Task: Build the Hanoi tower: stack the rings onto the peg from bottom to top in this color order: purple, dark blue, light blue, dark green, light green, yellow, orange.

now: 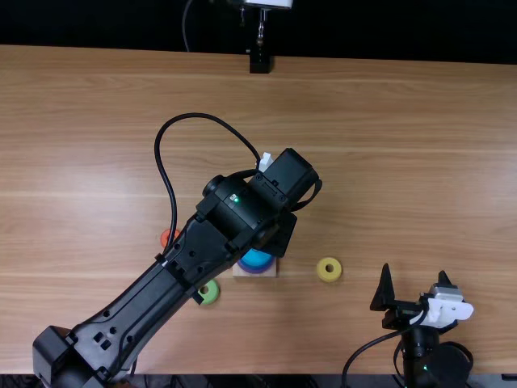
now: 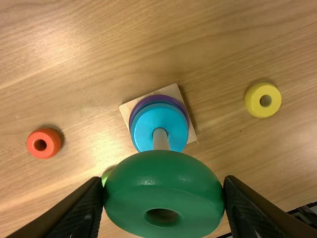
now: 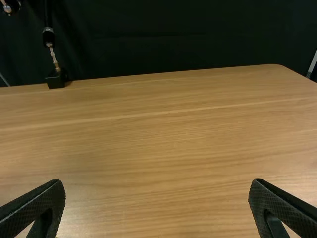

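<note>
My left gripper (image 1: 279, 233) is over the wooden base (image 1: 267, 273). In the left wrist view, the left gripper (image 2: 163, 198) is shut on the dark green ring (image 2: 163, 186), which is tilted close to the peg (image 2: 160, 139); whether they touch I cannot tell. Around the peg lie the light blue ring (image 2: 148, 124) on top and the purple ring (image 2: 161, 97) lower, with a thin blue edge between. Loose on the table are the yellow ring (image 1: 329, 269), light green ring (image 1: 209, 293) and orange ring (image 2: 44, 143). My right gripper (image 1: 415, 276) stands open; its fingers are spread in the right wrist view.
The left arm (image 1: 153, 299) crosses over the table (image 1: 420, 145) from the near left, covering part of the base. A small black stand (image 1: 259, 63) is at the far edge. The right arm (image 1: 436, 364) is at the near right.
</note>
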